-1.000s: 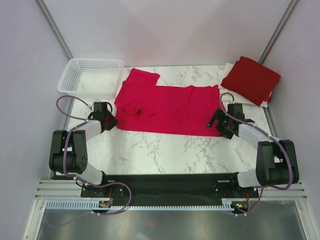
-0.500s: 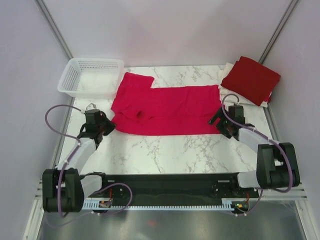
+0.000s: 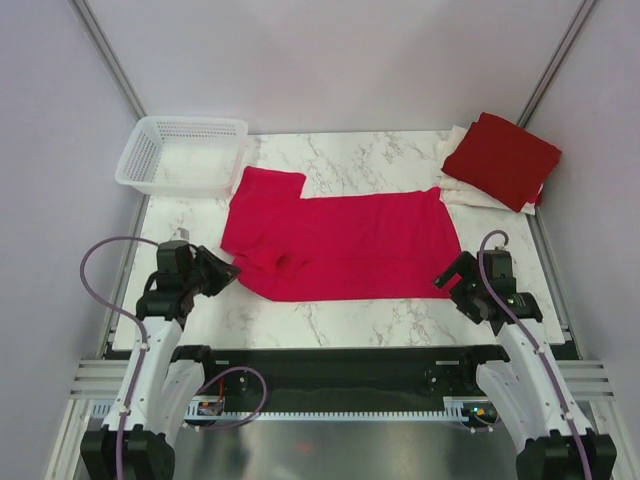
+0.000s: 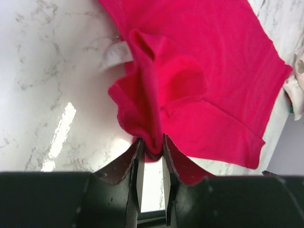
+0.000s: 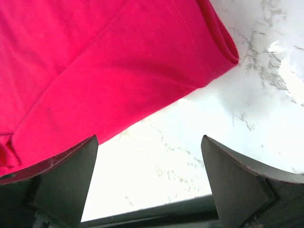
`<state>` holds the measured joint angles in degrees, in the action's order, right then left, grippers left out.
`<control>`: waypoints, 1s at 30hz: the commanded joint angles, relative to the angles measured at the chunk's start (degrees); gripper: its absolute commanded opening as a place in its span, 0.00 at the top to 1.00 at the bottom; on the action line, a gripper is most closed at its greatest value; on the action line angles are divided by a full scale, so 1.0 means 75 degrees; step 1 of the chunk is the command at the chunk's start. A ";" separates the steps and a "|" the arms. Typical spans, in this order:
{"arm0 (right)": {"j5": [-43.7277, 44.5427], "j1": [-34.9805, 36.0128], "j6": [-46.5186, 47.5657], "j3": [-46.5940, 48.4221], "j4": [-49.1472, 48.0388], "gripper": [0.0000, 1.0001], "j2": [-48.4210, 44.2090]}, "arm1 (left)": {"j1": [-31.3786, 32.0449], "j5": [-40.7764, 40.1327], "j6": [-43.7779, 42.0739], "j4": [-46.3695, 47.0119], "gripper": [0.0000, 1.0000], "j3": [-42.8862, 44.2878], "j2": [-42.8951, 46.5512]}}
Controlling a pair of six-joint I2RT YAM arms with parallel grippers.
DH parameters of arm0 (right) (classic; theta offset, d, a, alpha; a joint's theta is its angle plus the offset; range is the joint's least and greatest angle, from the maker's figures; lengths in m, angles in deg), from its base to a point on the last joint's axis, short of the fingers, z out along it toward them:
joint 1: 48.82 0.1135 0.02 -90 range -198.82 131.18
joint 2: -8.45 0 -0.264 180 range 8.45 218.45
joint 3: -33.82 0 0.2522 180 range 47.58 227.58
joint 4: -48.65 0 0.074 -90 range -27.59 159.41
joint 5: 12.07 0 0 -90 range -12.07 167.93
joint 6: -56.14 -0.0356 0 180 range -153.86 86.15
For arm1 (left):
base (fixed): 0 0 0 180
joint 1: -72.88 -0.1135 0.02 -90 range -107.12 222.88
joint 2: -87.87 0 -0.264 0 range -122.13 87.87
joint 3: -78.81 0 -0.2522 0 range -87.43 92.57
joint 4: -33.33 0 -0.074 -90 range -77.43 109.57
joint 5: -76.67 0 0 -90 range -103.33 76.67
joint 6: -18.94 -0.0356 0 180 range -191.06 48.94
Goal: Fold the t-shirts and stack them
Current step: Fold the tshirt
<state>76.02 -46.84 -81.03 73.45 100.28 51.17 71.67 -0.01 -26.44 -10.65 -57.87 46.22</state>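
Observation:
The bright crimson t-shirt [image 3: 340, 235] lies spread across the middle of the marble table, bunched at its near left corner. My left gripper [image 3: 232, 272] is shut on that bunched edge; in the left wrist view the cloth [image 4: 190, 76] is pinched between the fingertips [image 4: 151, 145]. My right gripper [image 3: 452, 278] is open and empty just off the shirt's near right corner, whose hem shows in the right wrist view [image 5: 118, 61]. A folded darker red shirt [image 3: 503, 158] lies on folded white shirts [image 3: 470, 188] at the back right.
A white plastic mesh basket [image 3: 182, 152] stands at the back left corner. Bare marble [image 3: 330, 315] runs between the shirt and the near edge. Grey walls enclose the table on three sides.
Both arms drew back toward the near edge. The left gripper pulled the shirt's left corner nearer and the shirt slid with it. The right gripper came off the shirt's right edge.

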 commanded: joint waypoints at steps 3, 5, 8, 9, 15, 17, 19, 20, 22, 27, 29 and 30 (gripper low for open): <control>0.0466 -0.0029 0.0184 0.1167 0.1653 0.02 -0.0575 | -0.0002 0.0532 0.0426 -0.0436 0.72 0.1129 0.0373; 0.0338 -0.0029 0.0348 0.1414 0.1620 0.02 -0.0552 | -0.0002 0.0744 -0.0532 -0.2052 0.00 0.1506 0.0455; -0.0607 -0.0018 0.0501 0.1298 0.0743 0.02 -0.0435 | 0.0009 0.0486 -0.1410 -0.2123 0.00 0.1976 0.0257; -0.0763 0.0040 0.0501 0.1274 0.0508 0.03 -0.0191 | 0.0009 0.0358 -0.1611 -0.2112 0.00 0.2104 0.0047; -0.0158 0.1910 0.0607 0.2314 -0.0689 0.05 0.1811 | 0.1354 -0.0662 -0.1860 -0.1598 0.00 0.2504 -0.1922; -0.0096 0.2382 0.0525 0.2748 -0.1179 0.05 0.2201 | 0.1893 -0.0909 -0.1487 -0.1095 0.05 0.2282 -0.2296; -0.0120 0.2887 0.0432 0.3099 -0.1696 0.07 0.2810 | 0.2059 -0.0711 -0.1205 -0.0228 0.11 0.1861 -0.2613; -0.0120 0.3016 0.0419 0.3229 -0.1825 0.09 0.3032 | 0.2211 -0.0663 -0.0983 0.0065 0.20 0.1766 -0.2754; -0.0085 0.3391 0.0443 0.3615 -0.2002 0.09 0.3654 | 0.2434 -0.0744 -0.0852 0.0640 0.25 0.1637 -0.3176; -0.0026 0.3744 0.0455 0.3723 -0.2271 0.10 0.4452 | 0.3091 -0.1096 -0.1015 0.1110 0.39 0.2034 -0.4369; -0.0061 0.3768 0.0443 0.3571 -0.2342 0.10 0.4558 | 0.3173 -0.1108 -0.1097 0.1239 0.41 0.2175 -0.4699; -0.0073 0.3779 0.0443 0.3513 -0.2400 0.10 0.4639 | 0.3197 -0.1120 -0.1121 0.1263 0.41 0.2303 -0.4875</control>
<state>74.34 -18.71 -77.56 100.20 85.44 85.20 94.92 -6.20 -34.70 -6.23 -44.15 12.19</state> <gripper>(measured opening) 0.902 0.597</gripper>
